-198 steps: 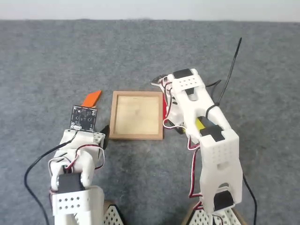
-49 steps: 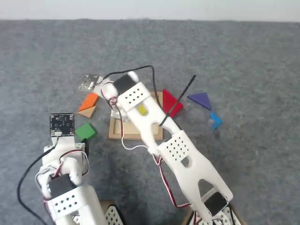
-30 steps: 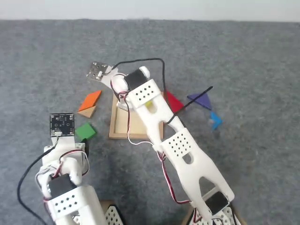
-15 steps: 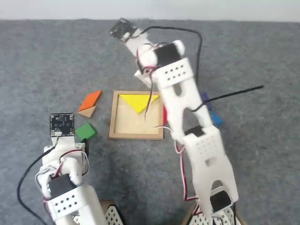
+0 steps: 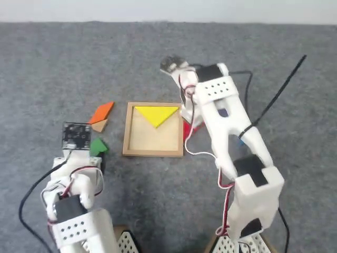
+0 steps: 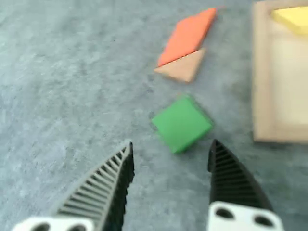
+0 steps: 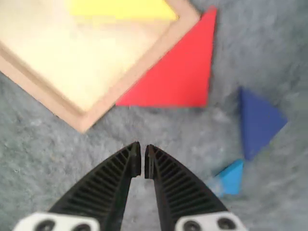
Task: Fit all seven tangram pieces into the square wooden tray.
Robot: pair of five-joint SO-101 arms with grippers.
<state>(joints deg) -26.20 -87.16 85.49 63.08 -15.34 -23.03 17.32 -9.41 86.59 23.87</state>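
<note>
Right end effector (image 7: 143, 159), its fingers nearly closed on nothing, hangs over the table (image 5: 274, 47) just beside the red triangle (image 7: 178, 77), which touches the square wooden tray (image 5: 152, 153) from outside. Inside the tray, a yellow triangle (image 5: 156, 114) lies along the far edge. Left end effector (image 6: 171, 144) is partly open at the green square (image 6: 182, 123).
</note>
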